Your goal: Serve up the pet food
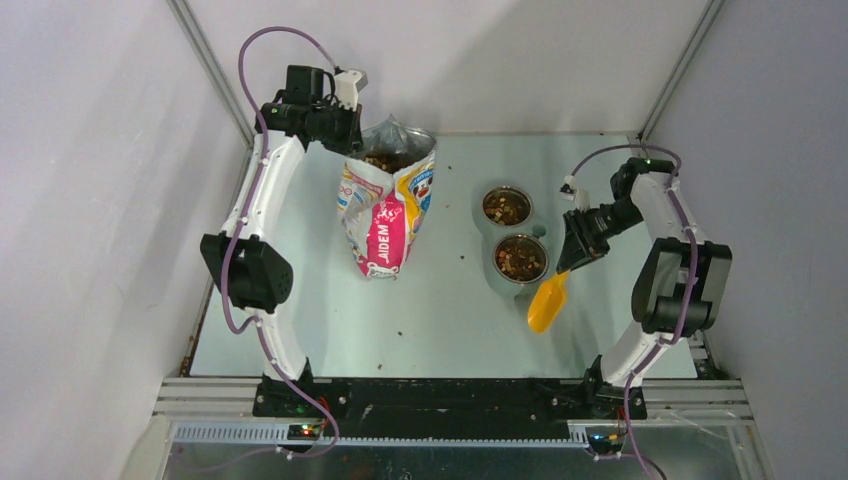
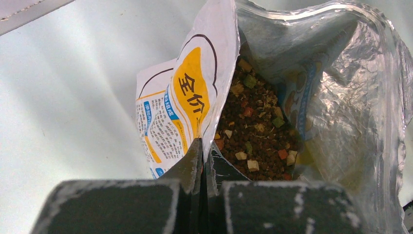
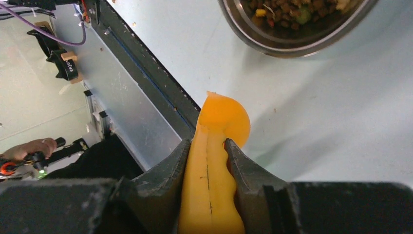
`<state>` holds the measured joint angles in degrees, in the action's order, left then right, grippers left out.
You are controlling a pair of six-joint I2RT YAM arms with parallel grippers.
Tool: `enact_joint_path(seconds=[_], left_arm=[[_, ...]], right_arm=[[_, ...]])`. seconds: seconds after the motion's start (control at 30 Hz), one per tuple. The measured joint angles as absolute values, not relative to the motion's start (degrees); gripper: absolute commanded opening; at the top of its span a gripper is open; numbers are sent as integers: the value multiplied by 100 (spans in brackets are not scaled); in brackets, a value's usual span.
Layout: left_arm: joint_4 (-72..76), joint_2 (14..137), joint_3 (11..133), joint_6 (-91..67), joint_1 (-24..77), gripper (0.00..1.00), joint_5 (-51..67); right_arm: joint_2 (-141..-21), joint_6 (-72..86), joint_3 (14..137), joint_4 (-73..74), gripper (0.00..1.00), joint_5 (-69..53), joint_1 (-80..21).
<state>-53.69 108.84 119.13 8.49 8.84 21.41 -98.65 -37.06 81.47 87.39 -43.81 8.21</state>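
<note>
The printed bag [image 1: 385, 215] stands open at the back left, with pet food [image 1: 380, 160] heaped inside it. My left gripper [image 1: 348, 140] is shut on the bag's top edge [image 2: 214, 97]. In the left wrist view the gripper [image 2: 205, 146] pinches that edge beside the kibble [image 2: 255, 136]. Two metal bowls [image 1: 484, 207] [image 1: 497, 262] at centre right hold pet food [image 1: 521, 259]. My right gripper [image 1: 575, 262] is shut on the handle of the yellow scoop [image 1: 548, 303], just right of the near bowl. The right wrist view shows the gripper [image 3: 208, 146] around the handle [image 3: 214, 185], with the bowl's rim [image 3: 292, 46] above.
A few stray pellets [image 1: 398, 332] lie on the pale table in front of the bag. The black frame rail [image 1: 450, 395] runs along the near edge. Grey walls close in on both sides and behind.
</note>
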Motion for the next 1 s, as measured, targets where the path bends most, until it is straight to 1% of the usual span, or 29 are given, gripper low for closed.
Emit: enact_joint_path(seconds=[0.1,0.13,0.17,0.27,0.3,0.37,0.43,0.53,0.57,0.63,0.73,0.8,1.0], left_arm=[[-5369,10884,11913,851,884,3,2141],[-5369,10884,11913,851,884,3,2141],[-5369,10884,11913,851,884,3,2143],[-5369,10884,11913,854,884,3,2143],[-5369,10884,11913,854,884,3,2141],[-5369,10884,11913,854,884,3,2141],[-5369,10884,11913,856,884,3,2143],[-5369,10884,11913,858,884,3,2143],[-5369,10884,11913,858,884,3,2143],[-5369,10884,11913,858,884,3,2143],[-5369,10884,11913,858,884,3,2143],[-5369,10884,11913,858,884,3,2145],[-5363,10879,11902,858,884,3,2147]], right_arm=[[-10145,-3577,8106,8713,8,-4132,849],[-10294,-3507,8088,8678,12,-4023,873],[-10438,-3450,8062,8637,14,-3911,910],[-10820,-3295,7985,8514,23,-3673,1096],[-10888,-3264,7983,8490,28,-3634,1153],[-10978,-3205,7985,8429,35,-3603,1262],[-10995,-3162,7985,8403,40,-3590,1337],[-11026,-3118,7985,8409,45,-3590,1337],[-11056,-3085,7985,8409,49,-3588,1337],[-11107,-3024,7985,8405,52,-3566,1328],[-11124,-2971,7985,8396,54,-3494,1345],[-11124,-2928,7985,8399,58,-3450,1380],[-11120,-2862,8049,8407,63,-3275,1660]])
